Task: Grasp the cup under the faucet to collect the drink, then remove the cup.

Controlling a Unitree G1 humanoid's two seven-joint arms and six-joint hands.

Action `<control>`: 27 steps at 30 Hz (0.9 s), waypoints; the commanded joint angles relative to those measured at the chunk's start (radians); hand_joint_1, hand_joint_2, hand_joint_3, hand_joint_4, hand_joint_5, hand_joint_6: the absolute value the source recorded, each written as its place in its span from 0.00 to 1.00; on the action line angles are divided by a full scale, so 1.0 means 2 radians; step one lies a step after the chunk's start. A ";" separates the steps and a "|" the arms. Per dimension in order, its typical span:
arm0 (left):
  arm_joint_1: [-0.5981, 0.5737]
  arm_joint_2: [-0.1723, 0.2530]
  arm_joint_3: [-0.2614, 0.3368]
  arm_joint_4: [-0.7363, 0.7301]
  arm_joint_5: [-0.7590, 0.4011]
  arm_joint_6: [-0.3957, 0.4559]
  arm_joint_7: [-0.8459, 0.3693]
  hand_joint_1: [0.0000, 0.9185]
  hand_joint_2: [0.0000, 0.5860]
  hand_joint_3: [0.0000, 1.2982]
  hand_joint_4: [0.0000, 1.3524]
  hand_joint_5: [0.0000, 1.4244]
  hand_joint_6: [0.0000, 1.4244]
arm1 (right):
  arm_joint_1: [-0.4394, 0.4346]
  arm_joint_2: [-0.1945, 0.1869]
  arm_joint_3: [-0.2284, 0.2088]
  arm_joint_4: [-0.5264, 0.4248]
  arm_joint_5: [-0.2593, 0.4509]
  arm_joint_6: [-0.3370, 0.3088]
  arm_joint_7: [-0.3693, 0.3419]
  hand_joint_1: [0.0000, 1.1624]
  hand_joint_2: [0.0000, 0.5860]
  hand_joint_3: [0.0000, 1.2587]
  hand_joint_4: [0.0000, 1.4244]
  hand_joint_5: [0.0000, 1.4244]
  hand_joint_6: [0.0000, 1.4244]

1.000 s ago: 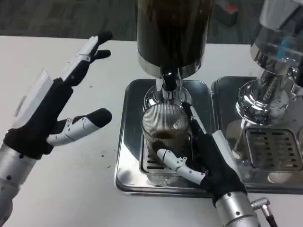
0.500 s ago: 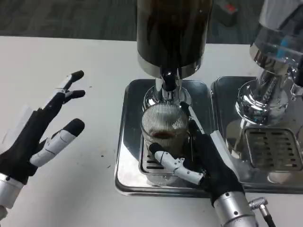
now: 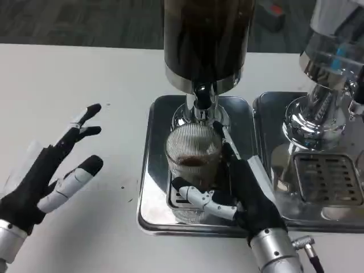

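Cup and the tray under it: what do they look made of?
The cup looks like clear ribbed glass or hard plastic; I can't tell which. Fine vertical ridges run round its wall, and dark drink shows through it. The tray looks like polished metal, probably stainless steel: it mirrors the dispenser and the right hand around the cup.

second dispenser (image 3: pixel 324 85) at right, its steel tray (image 3: pixel 335 219)

No readable text, label, brand or number anywhere.
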 commanded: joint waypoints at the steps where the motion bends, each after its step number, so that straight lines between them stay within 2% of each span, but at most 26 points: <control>1: 0.010 0.008 -0.010 0.008 0.024 0.005 0.002 0.00 0.22 0.07 0.04 0.10 0.04 | -0.007 0.006 -0.001 0.006 0.001 0.007 -0.003 0.74 0.32 0.00 0.00 0.00 0.05; 10: 0.015 0.006 -0.021 0.012 0.033 0.009 0.002 0.00 0.21 0.07 0.06 0.11 0.04 | -0.012 0.007 -0.005 0.015 0.011 0.015 0.007 0.75 0.32 0.00 0.00 0.00 0.08; 17: 0.017 0.004 -0.022 0.012 0.036 0.012 0.004 0.00 0.22 0.08 0.08 0.11 0.04 | -0.016 0.005 -0.002 0.016 0.006 0.020 0.005 0.79 0.31 0.00 0.00 0.05 0.14; 27: 0.021 0.005 -0.019 0.009 0.035 0.014 0.006 0.00 0.22 0.09 0.09 0.11 0.04 | -0.019 0.011 -0.002 0.026 0.008 0.024 0.001 0.80 0.32 0.00 0.11 0.16 0.25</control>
